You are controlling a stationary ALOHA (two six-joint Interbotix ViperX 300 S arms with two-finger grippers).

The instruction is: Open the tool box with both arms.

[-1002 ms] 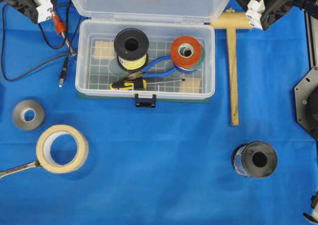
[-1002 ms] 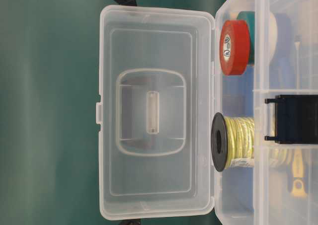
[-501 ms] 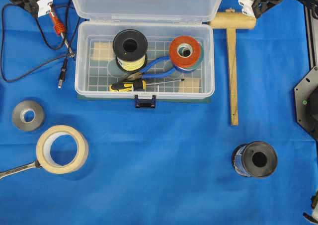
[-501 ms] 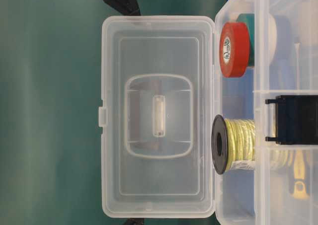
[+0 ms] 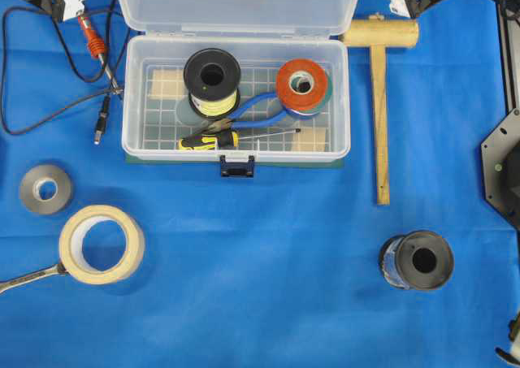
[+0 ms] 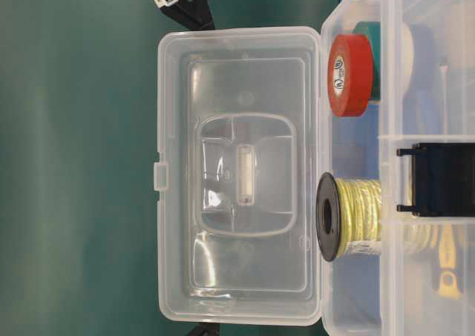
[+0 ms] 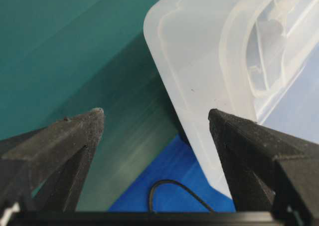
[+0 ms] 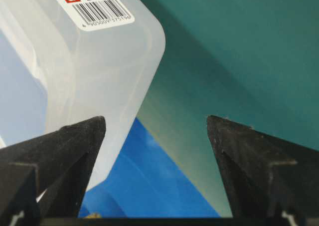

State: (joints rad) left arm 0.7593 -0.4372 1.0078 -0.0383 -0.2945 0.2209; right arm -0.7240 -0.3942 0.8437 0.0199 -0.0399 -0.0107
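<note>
Overhead exterior: tool box [image 5: 236, 100] upper centre, lid raised, long axis left–right. Left gripper [image 7: 155, 117] spread, empty — lid corner toward frame right. Right gripper [image 8: 155, 123] spread, empty — lid corner toward frame left. Both equally near, flanking lid.

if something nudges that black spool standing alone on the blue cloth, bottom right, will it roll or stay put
The black spool probably stays put: it seems to stand on a flat flange, its hole facing up. Tipped onto its side, its round flanges would likely let it roll. The blue cloth may add some grip against sliding.
</note>
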